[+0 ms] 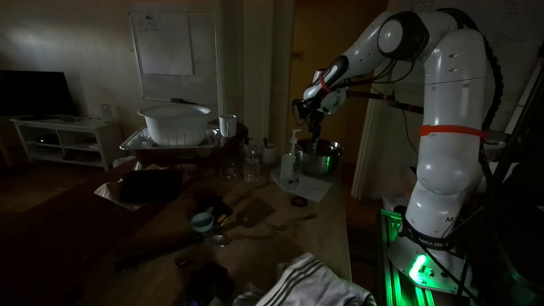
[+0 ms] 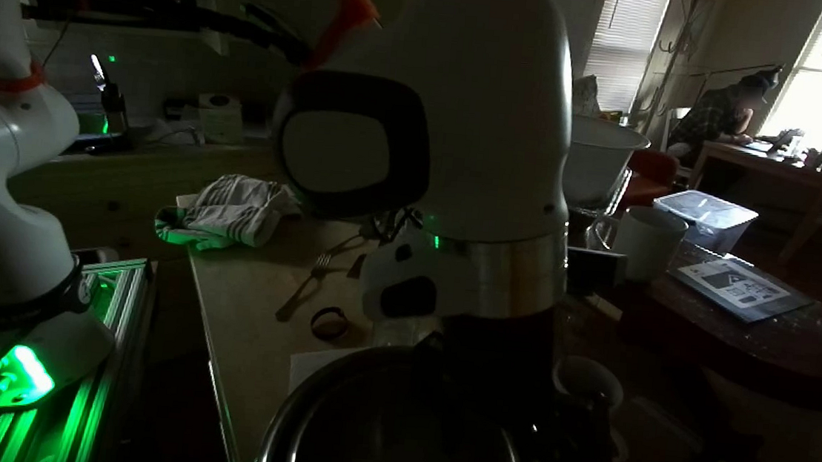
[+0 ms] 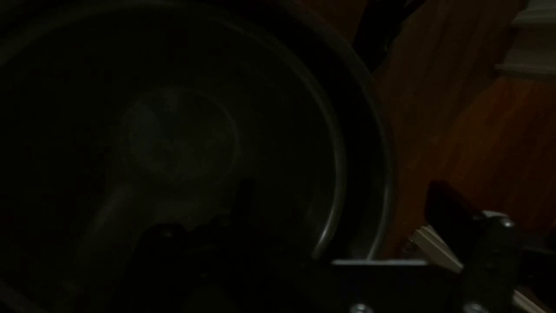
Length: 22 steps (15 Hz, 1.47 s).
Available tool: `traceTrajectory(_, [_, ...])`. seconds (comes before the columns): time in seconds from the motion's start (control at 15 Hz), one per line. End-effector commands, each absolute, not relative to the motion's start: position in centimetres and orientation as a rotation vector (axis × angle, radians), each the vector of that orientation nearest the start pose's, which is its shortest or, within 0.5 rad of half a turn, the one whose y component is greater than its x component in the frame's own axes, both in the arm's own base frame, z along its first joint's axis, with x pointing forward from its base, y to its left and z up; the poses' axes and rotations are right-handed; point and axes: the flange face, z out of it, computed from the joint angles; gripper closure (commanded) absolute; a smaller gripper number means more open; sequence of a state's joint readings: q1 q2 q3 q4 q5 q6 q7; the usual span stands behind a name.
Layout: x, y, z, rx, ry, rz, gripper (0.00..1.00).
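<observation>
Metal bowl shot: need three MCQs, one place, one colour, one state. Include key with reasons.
1. The gripper is at:
A) the towel
B) the metal bowl
C) the white tub

2. What colour is the base light?
A) Green
B) Red
C) Blue

3. How do the gripper's jaws stand?
A) Shut
B) Holding a fork
C) Open

1 B: the wrist view shows it at the bowl's edge.
2 A: it glows green in both exterior views.
3 C: the wrist view shows its fingers well apart.
</observation>
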<state>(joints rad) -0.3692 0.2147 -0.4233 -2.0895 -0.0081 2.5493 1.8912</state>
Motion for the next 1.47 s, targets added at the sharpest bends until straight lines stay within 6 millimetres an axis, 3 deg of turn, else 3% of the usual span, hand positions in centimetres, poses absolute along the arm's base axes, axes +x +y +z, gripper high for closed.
traceTrajectory(0.0, [41.5, -40.8, 35.4, -0.707, 2.960, -0.386, 0.00])
traceTrajectory(0.2, [41.6, -40.9, 34.1, -0.687, 2.987, -0.363, 0.00])
traceTrajectory(0.53, [41.7, -41.8, 33.7, -0.626, 3.008, -0.342, 0.07])
traceTrajectory(0.73, [41.7, -42.3, 32.9, -0.597, 3.029, -0.325, 0.29])
traceTrajectory(0.8, [41.8, -42.6, 32.7, -0.582, 3.036, -0.320, 0.32])
traceTrajectory(0.93, [41.7, -43.3, 32.2, -0.543, 3.050, -0.310, 0.27])
traceTrajectory(1.27, [41.6, -45.2, 32.1, -0.448, 3.059, -0.305, 0.26])
traceTrajectory(1.33, [41.6, -45.4, 31.9, -0.441, 3.064, -0.302, 0.29])
traceTrajectory(1.4, [41.6, -45.5, 31.7, -0.438, 3.070, -0.295, 0.43])
